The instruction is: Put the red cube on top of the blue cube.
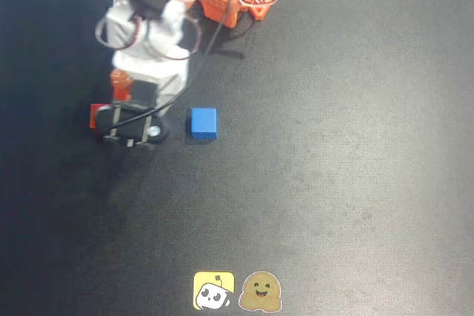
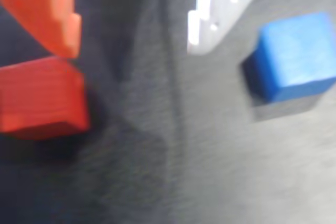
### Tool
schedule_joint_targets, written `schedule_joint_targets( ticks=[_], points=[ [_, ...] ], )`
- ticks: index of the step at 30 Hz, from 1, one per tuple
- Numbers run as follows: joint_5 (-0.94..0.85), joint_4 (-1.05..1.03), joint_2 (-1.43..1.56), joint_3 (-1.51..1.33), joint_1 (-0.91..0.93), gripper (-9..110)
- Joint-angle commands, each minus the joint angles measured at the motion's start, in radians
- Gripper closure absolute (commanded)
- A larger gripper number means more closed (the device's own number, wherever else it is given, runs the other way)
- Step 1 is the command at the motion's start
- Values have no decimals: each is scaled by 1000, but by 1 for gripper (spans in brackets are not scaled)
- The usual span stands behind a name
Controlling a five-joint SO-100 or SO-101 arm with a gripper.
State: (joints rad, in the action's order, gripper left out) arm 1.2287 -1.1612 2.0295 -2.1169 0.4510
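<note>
In the wrist view the gripper hangs part open over the dark table, small matte red cube at left, bright blue cube at right.

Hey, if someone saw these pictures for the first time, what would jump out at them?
Probably the blue cube, bright and alone on the dark table in the overhead view. Next, the orange and white arm at upper left, its open tool hanging over bare table, with the red cube just outside the orange finger.
</note>
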Motion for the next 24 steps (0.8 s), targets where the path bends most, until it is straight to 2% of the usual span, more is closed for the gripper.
schedule_joint_targets(
  ticks=[1,4,6,24],
  points=[
    [-29,34,-37,64,40,85],
    [-46,46,-83,89,75,84],
    [-67,55,-112,100,100,79],
    [-244,179,-285,66,190,73]
  ],
)
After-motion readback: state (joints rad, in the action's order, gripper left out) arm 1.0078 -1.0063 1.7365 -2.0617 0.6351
